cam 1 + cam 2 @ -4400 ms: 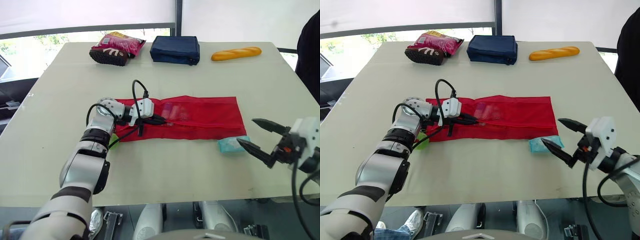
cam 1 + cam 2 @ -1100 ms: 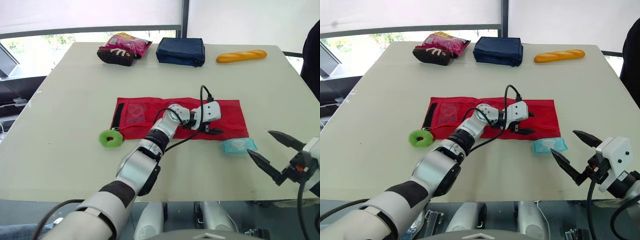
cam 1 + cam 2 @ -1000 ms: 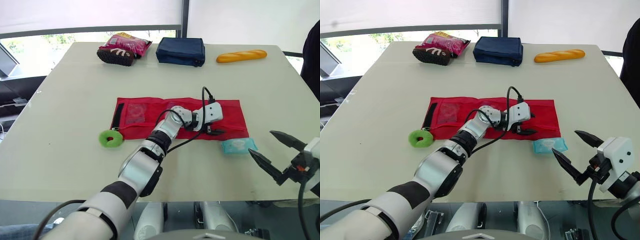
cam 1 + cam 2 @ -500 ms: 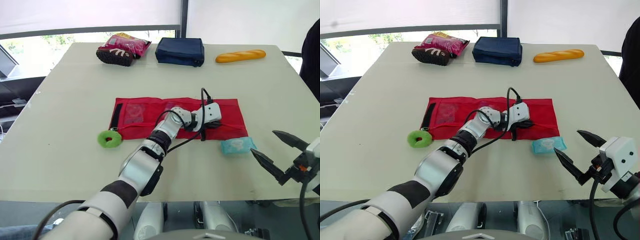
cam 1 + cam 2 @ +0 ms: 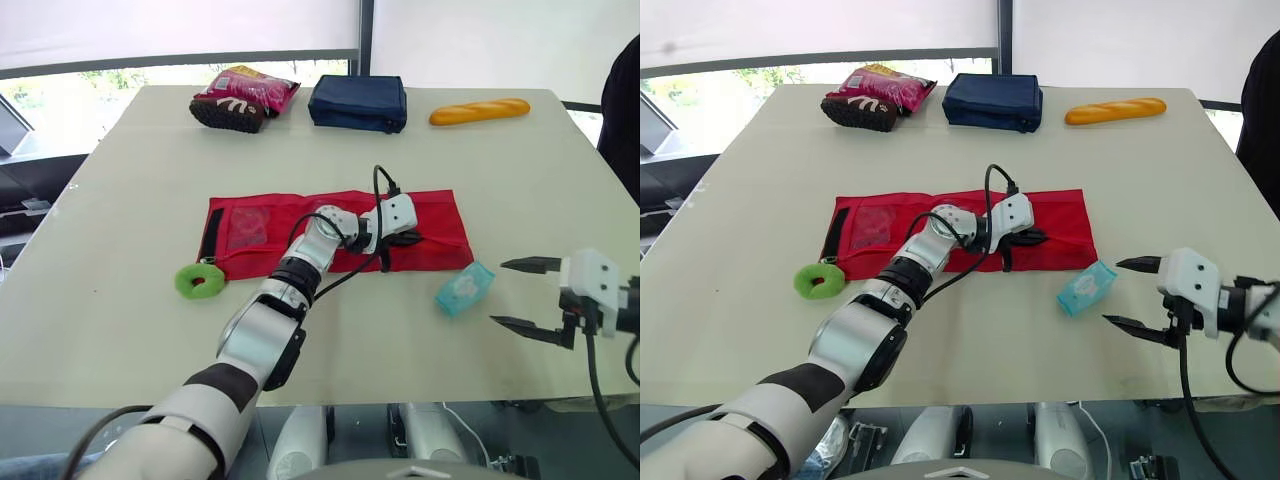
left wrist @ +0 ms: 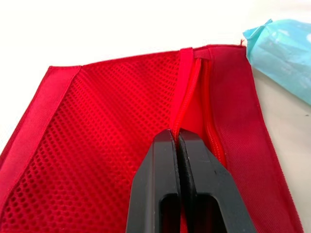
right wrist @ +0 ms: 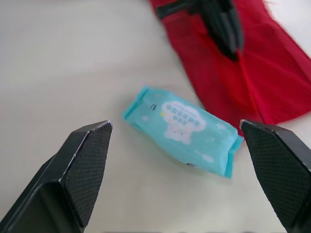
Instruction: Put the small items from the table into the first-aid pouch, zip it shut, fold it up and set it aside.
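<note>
Red pouch [image 5: 437, 243] pinched at its zip by my left end effector [image 6: 176, 141]; right end effector [image 5: 499, 293] spread beside the wipes pack [image 5: 463, 288], which has tilted since earlier.

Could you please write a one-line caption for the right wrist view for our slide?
Open right tool facing the blue wipes pack lying beside the red pouch.

Left hand [image 5: 405, 238] is down on the red first-aid pouch [image 5: 250, 232], black fingers on the fabric of its right half; the pouch lies flat and unfolded across the middle of the worktop [image 5: 120, 190]; right hand [image 5: 498, 292] hovers off the pouch's right end, fingers spread wide, tips toward the light-blue wipes packet [image 5: 463, 289], which lies tilted just off the pouch's near right corner; green ring [image 5: 200, 281] just beside the near left corner; along the far edge, a snack bag [image 5: 245, 97], a navy pouch [image 5: 357, 102], a baguette [image 5: 478, 109].
</note>
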Controlling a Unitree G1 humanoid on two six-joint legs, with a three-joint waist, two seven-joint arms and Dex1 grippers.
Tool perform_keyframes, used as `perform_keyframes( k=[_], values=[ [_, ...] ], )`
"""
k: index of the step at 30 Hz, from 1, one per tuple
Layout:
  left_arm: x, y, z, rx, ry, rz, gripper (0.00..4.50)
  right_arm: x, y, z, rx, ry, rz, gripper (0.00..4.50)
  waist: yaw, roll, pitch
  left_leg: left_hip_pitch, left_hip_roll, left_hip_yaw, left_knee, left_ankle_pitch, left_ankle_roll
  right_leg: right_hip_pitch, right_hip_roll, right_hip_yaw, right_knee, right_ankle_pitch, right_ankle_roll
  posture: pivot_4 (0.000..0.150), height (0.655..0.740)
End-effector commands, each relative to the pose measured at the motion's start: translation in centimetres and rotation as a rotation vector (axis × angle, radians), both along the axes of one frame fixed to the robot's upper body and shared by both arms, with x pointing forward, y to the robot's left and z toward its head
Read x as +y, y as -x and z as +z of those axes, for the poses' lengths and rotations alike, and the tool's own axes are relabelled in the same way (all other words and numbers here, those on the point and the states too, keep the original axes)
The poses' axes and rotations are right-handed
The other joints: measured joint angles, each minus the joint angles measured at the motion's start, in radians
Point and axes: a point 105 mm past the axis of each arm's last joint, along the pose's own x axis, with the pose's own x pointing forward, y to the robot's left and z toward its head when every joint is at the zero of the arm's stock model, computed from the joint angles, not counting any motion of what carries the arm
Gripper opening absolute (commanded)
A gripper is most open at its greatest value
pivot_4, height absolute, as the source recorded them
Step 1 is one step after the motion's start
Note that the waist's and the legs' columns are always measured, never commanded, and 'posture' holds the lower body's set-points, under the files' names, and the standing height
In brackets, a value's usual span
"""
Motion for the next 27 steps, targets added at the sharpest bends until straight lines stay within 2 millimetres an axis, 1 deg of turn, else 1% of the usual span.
perform_keyframes(
  k=[1, 4, 8, 10, 13, 16, 19, 20, 22, 23, 24, 25, 27],
  values=[
    [-0.8, 0.0, 1.7, -0.048, 0.042, -0.009, 0.06, 0.3, -1.5, -0.4, -0.013, 0.101, 0.126, 4.5, 0.001, 0.0, 0.0, 0.0, 0.0, 0.0, 0.0, 0.0, 0.0, 0.0, 0.0, 0.0, 0.0, 0.0, 0.0, 0.15, 0.74],
    [-1.1, 0.2, 1.6, -0.048, 0.046, -0.012, 0.06, 0.3, -3.1, -1.1, -0.003, 0.187, 0.201, 4.5, 0.006, 0.0, 0.0, -0.001, 0.0, -0.002, 0.0, 0.0, 0.0, 0.0, 0.0, -0.002, 0.001, 0.002, -0.004, 0.15, 0.74],
    [-1.4, 0.5, 1.4, -0.045, 0.052, -0.019, 0.06, -0.3, -4.1, -2.2, 0.008, 0.306, 0.283, 4.5, 0.008, 0.001, 0.0, -0.002, -0.001, -0.001, 0.0, 0.0, 0.0, -0.001, -0.002, -0.002, 0.0, 0.002, -0.004, 0.15, 0.74],
    [-1.5, 0.7, 1.3, -0.041, 0.055, -0.022, 0.06, -0.5, -4.8, -2.3, 0.004, 0.361, 0.322, 4.5, 0.006, 0.001, 0.0, -0.002, -0.001, -0.001, 0.0, 0.0, 0.0, -0.001, -0.003, -0.002, -0.001, 0.002, -0.004, 0.15, 0.74],
    [-1.4, 0.9, 1.2, -0.039, 0.057, -0.023, 0.06, -0.3, -5.5, -2.4, -0.008, 0.394, 0.361, 4.5, 0.005, 0.001, 0.0, -0.002, -0.001, 0.0, 0.0, 0.0, 0.0, -0.001, -0.003, -0.002, -0.001, 0.002, -0.004, 0.15, 0.74],
    [-1.5, 0.9, 1.2, -0.038, 0.06, -0.021, 0.06, 0.2, -5.6, -2.7, 0.026, 0.393, 0.385, 4.5, 0.006, 0.001, 0.0, -0.001, -0.001, -0.002, -0.001, 0.0, 0.0, -0.001, -0.003, -0.002, 0.001, 0.002, -0.004, 0.15, 0.74],
    [-1.6, 0.9, 1.4, -0.038, 0.064, -0.019, 0.06, 0.2, -5.0, -3.1, 0.087, 0.383, 0.383, 4.5, 0.006, 0.001, 0.0, -0.001, -0.001, -0.001, 0.0, 0.0, 0.0, -0.001, -0.003, -0.002, 0.001, 0.002, -0.004, 0.15, 0.74],
    [-1.6, 0.9, 1.4, -0.039, 0.064, -0.019, 0.0, 0.3, -4.8, -3.0, 0.105, 0.364, 0.364, 4.1, 0.006, 0.001, 0.0, -0.001, -0.001, -0.001, 0.0, 0.0, 0.0, -0.001, -0.003, -0.002, 0.001, 0.002, -0.004, 0.15, 0.74],
    [-1.6, 0.9, 1.4, -0.038, 0.065, -0.019, 0.0, 0.4, -4.5, -2.8, 0.123, 0.333, 0.337, 3.65, 0.007, 0.001, 0.0, -0.001, -0.001, -0.001, 0.0, 0.0, 0.0, -0.001, -0.003, -0.002, 0.001, 0.002, -0.004, 0.15, 0.74],
    [-1.6, 0.9, 1.4, -0.038, 0.066, -0.02, 0.0, 0.4, -4.2, -2.6, 0.136, 0.324, 0.319, 3.35, 0.007, 0.001, 0.0, -0.001, -0.001, -0.002, 0.0, 0.0, 0.0, -0.001, -0.003, -0.002, 0.001, 0.002, -0.004, 0.15, 0.74],
    [-1.6, 0.9, 1.4, -0.037, 0.067, -0.02, 0.0, 0.3, -3.9, -2.5, 0.146, 0.322, 0.302, 3.02, 0.008, 0.001, 0.0, -0.002, -0.001, -0.003, 0.0, 0.0, 0.0, -0.001, -0.003, -0.003, 0.001, 0.002, -0.004, 0.15, 0.74],
    [-1.6, 1.0, 1.4, -0.036, 0.067, -0.022, 0.0, 0.2, -3.6, -2.3, 0.15, 0.315, 0.285, 2.5, 0.008, 0.002, 0.0, -0.002, -0.001, -0.003, 0.0, 0.0, 0.0, -0.001, -0.003, -0.003, 0.001, 0.002, -0.004, 0.15, 0.74],
    [-1.7, 1.0, 1.4, -0.034, 0.069, -0.025, 0.0, 0.1, -3.0, -1.8, 0.155, 0.291, 0.245, 1.94, 0.008, 0.002, 0.0, -0.002, -0.002, -0.005, 0.0, 0.0, 0.0, -0.001, -0.004, -0.002, 0.001, 0.002, -0.004, 0.15, 0.74]
  ],
)
